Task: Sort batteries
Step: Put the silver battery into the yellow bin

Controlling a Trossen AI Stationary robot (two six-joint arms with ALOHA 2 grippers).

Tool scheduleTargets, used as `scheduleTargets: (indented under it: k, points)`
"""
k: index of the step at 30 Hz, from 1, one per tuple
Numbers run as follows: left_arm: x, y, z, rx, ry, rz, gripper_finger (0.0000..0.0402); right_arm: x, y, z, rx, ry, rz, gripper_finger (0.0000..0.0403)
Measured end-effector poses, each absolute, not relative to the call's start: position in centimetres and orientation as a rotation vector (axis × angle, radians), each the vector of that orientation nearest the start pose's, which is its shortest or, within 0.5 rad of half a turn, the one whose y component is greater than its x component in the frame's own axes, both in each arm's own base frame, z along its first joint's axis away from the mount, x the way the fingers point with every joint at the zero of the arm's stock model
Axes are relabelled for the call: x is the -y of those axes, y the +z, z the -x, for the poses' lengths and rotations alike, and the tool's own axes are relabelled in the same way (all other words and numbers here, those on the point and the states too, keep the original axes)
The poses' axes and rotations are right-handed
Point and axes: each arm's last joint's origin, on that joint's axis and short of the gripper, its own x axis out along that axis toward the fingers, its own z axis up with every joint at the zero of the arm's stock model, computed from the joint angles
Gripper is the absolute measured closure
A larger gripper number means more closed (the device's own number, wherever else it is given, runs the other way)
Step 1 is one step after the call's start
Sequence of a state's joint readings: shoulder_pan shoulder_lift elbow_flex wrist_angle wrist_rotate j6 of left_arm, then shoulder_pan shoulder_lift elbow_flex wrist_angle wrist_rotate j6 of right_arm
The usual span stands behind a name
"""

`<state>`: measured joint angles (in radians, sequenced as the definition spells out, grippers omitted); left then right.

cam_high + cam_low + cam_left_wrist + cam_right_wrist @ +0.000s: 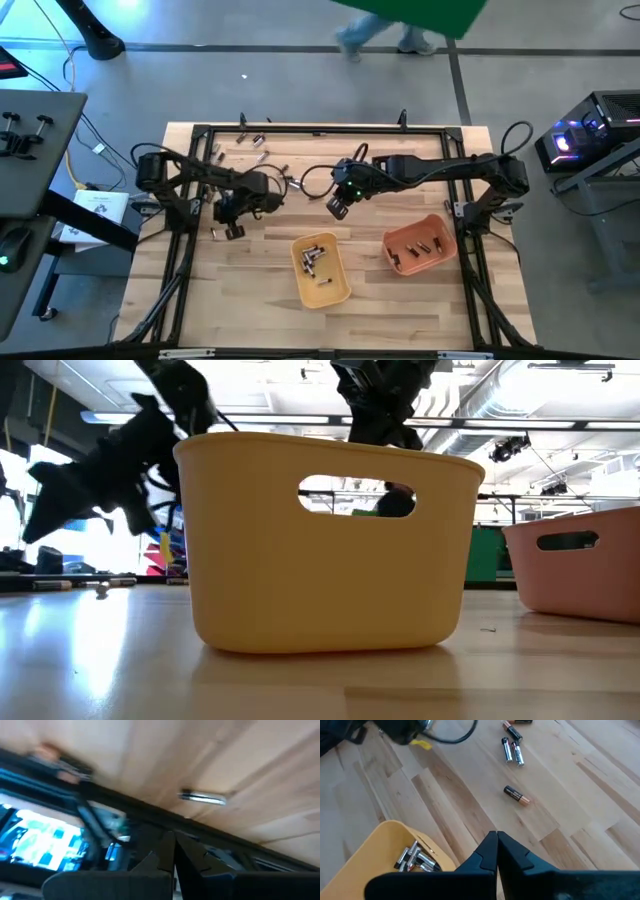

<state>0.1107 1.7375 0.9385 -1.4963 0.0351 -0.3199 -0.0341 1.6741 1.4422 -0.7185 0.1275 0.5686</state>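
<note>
Near the front, a yellow tray [322, 271] and an orange tray [421, 245] are holding sorted cells. Mid-table, the left gripper [234, 230] and right gripper [337, 208] are hovering closed, empty. Loose batteries [252, 140] are lying far-left; closed fingers risk knocking them away.

Grey concrete floor [250, 80] crossed by dark seam lines, around a pale wooden counter [240, 300]. Black desk [30, 130] at one side, lit computer case [590, 135] at the other. Bright ceiling with pipes [520, 400] overhead.
</note>
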Motion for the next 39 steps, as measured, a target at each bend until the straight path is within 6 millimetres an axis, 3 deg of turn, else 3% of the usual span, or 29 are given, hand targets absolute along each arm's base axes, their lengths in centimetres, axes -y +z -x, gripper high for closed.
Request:
scheduleTargets:
  k: [8, 11, 17, 29, 36, 39]
  points:
    - [0.6, 13.0, -18.8, -2.329, 0.324, 0.323, 0.0401, 1.0, 29.0, -35.5, -0.873, -0.428, -0.479, 0.0403]
    - [0.6, 12.1, -18.1, -2.329, 0.356, 0.34, 0.0401, 1.0, 29.0, -35.6, -0.868, -0.435, -0.488, 0.0403]
    - [0.3, 11.7, -18.9, -2.238, 0.372, 0.369, 0.0401, 1.1, 29.1, -35.8, -0.838, -0.431, -0.5, 0.0403]
    - [0.2, 11.7, -18.4, -2.293, 0.333, 0.322, 0.0401, 0.9, 29.2, -35.8, -0.825, -0.443, -0.539, 0.0403]
    - [0.3, 9.7, -16.0, -2.304, 0.406, 0.383, 0.0401, 0.2, 29.2, -35.8, -0.831, -0.429, -0.533, 0.0403]
    - [0.5, 9.5, -15.9, -2.297, 0.412, 0.453, 0.0401, 0.0, 29.2, -35.8, -0.831, -0.427, -0.53, 0.0403]
